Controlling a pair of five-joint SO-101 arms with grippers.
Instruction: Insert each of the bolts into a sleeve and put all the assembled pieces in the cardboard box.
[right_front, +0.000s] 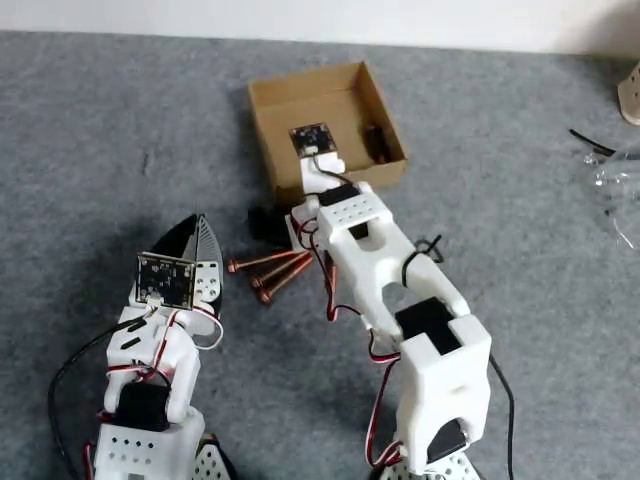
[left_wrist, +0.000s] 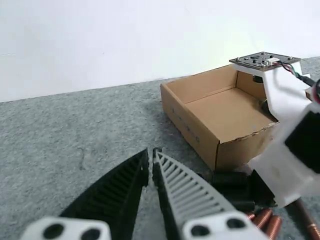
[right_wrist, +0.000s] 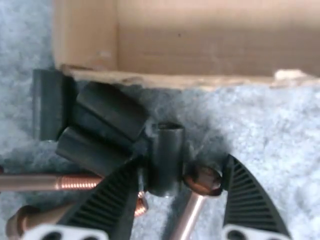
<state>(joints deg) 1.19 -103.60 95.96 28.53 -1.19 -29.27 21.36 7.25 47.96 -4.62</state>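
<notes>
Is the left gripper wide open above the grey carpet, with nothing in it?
No. The left gripper is shut, fingertips together, above the grey carpet with nothing in it. The left wrist view shows this.

Overhead and wrist views sharing box (right_front: 335, 105)

No text, number, label or sign can be read anywhere. The left circuit board (right_front: 165, 280) and the right circuit board (right_front: 312, 138), each mounted on an arm's wrist, carry only specks too small to make out. A few faint dark marks stand on the outer wall of the cardboard box (left_wrist: 189, 126), and they form no legible letters or figures.
</notes>
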